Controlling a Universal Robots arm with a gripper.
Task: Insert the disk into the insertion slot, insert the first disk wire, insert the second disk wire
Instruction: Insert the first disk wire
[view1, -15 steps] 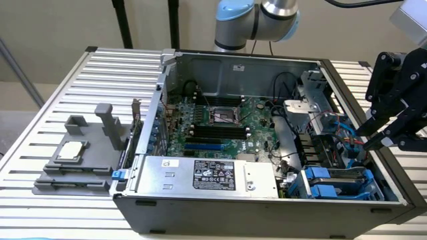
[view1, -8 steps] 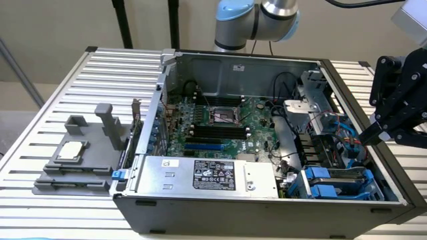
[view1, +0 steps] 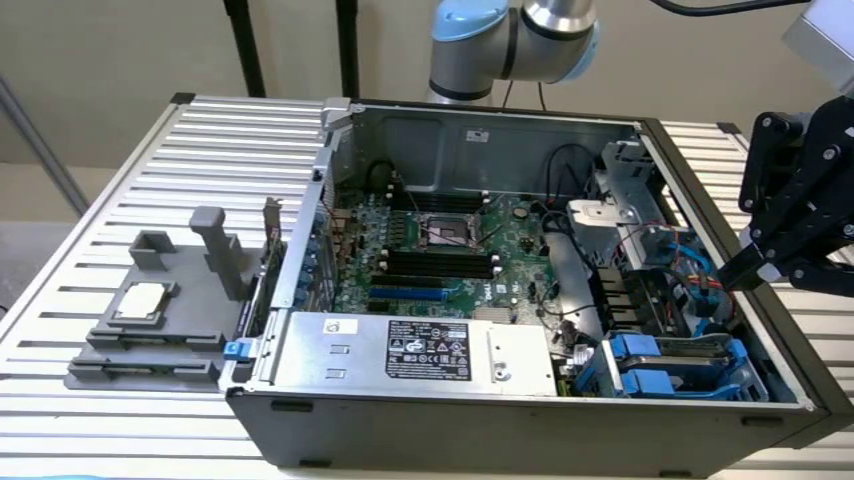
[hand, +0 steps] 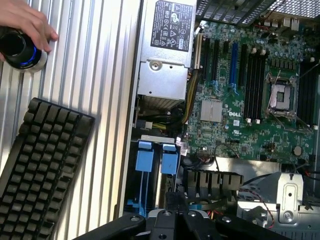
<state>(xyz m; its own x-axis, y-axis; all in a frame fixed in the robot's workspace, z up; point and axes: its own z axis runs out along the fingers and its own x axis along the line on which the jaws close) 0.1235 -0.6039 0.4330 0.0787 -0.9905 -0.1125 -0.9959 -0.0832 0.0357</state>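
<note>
The open computer case (view1: 534, 430) stands on a slatted metal table (view1: 80, 230) in the middle of the exterior view, with the green board (view1: 454, 240) at its centre and the silver power-supply box (view1: 414, 350) along its lower edge. At the lower right of that frame, the disk (view1: 665, 362) sits in its bright blue carrier inside the insertion slot (view1: 755, 380), the grey drive cage in the case's corner. The wrist view shows the blue carrier tabs (hand: 145, 161) from above. The gripper (view1: 747, 268) hangs at the right of the frame, over the case's right wall. Its black fingers are drawn tight together just beside a bundle of coloured cables (view1: 681, 265). Whether anything is pinched between them I cannot tell. A grey fixture (view1: 160, 310) lies on the table at the left of the frame. In the wrist view, a black keyboard (hand: 45, 170) rests on the table beside the case, and a person's hand (hand: 25, 20) covers a round black knob (hand: 17, 47).
</note>
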